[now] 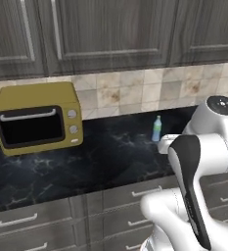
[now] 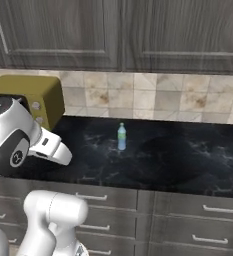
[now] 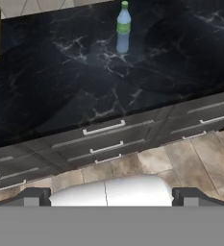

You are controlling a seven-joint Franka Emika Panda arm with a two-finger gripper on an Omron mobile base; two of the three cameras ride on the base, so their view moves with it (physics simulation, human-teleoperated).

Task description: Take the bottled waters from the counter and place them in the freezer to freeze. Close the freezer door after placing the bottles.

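Note:
A small clear bottled water with a green cap and a green label stands upright near the back of the black marble counter. The right base view has the bottle mid-counter. In the hand view the bottle is far up the picture, on the counter. My gripper hangs out in front of the counter edge, well short of the bottle, open with nothing between its widely spread fingertips. The freezer is out of view.
A yellow toaster oven sits on the counter to the left of the bottle. Dark wood wall cabinets hang above the tiled backsplash. Grey drawer fronts and a tiled floor lie below the counter edge.

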